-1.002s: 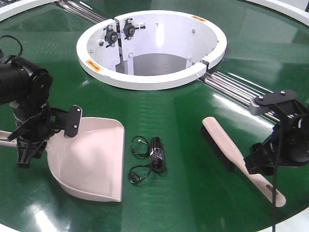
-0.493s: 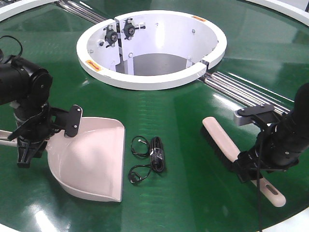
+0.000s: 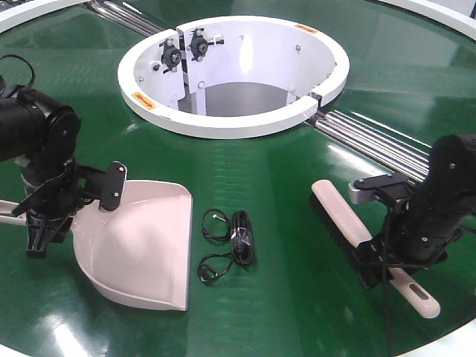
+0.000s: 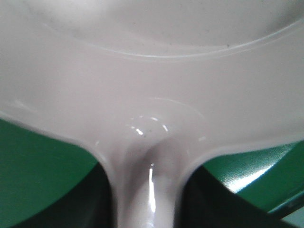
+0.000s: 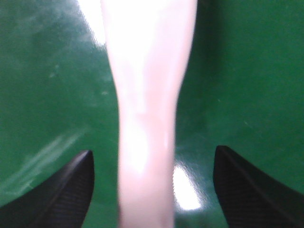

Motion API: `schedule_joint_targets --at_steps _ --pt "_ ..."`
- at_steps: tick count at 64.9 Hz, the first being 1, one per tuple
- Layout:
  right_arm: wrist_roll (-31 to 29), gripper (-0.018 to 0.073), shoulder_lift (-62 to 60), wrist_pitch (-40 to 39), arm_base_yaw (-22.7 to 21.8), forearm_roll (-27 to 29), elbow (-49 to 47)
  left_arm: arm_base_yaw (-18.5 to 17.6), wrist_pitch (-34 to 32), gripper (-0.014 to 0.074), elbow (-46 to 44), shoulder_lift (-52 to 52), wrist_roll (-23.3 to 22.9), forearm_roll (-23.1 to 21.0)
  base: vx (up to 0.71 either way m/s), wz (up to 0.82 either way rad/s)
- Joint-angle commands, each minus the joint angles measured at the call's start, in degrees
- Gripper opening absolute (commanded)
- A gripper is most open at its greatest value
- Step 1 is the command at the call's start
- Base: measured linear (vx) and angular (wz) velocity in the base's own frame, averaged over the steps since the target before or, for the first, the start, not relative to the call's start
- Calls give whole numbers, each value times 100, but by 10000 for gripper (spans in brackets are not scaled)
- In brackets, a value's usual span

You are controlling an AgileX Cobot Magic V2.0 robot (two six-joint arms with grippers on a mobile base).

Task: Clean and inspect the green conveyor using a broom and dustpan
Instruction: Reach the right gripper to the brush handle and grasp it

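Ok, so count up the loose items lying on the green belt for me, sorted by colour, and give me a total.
Pale pink-beige: 2 (dustpan, broom)
Black: 1 (coiled cable)
Total: 3

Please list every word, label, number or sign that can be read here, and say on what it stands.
No text is readable.
Front-left orange sticker on the white ring: too small to read.
Far-right orange sticker on the same rim: too small to read.
Dustpan, broom: no marks visible.
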Motion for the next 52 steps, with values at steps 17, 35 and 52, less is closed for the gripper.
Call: schedule_joint_targets --at_steps 17,35,52 --pt "1009 302 105 -34 464 -725 -232 -27 -27 -6 -142 -257 -46 9 0 0" --pt "1039 -14 23 487 464 -351 -626 -27 -27 -6 -142 -257 -46 9 0 0" --pt "1700 -7 -129 693 939 -27 -1044 -27 -27 -6 -142 -257 -46 9 0 0"
